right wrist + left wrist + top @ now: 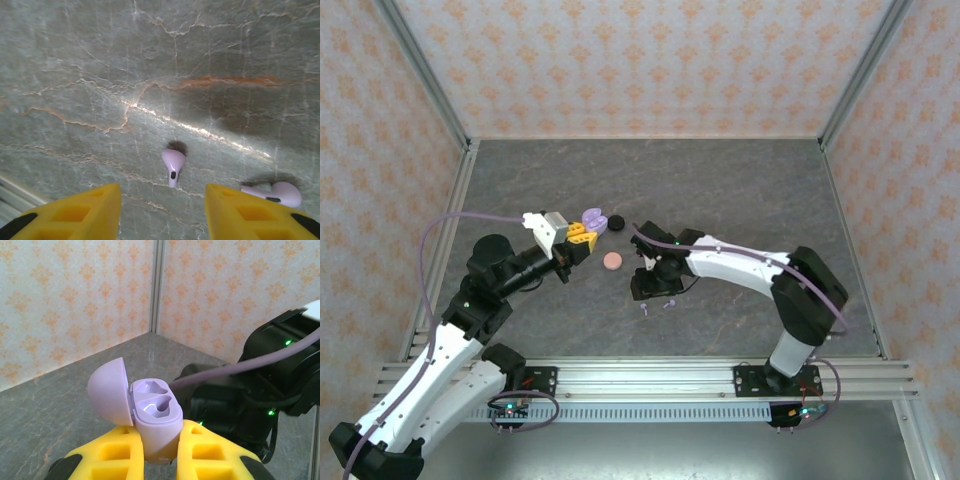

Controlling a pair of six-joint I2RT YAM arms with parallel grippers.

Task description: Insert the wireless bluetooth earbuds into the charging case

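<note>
The left claw is shut tight on a lavender case and holds it up off the grey surface. The yellow fingers press on both sides of the case. Its lid is flipped open to one side. Inside there are two small hollow beds, and both are bare.

The right claw hangs low over the surface with its fingers spread apart. It grips nothing. A tiny lavender earbud lies on the surface right in the gap between the two fingers, and neither finger touches it. A second earbud, also lavender, lies on its side a bit off to the right, just beside the right finger.

From above, a pink round case sits flat on the surface between the two claws. A black round case sits farther back, close to the lavender case.
</note>
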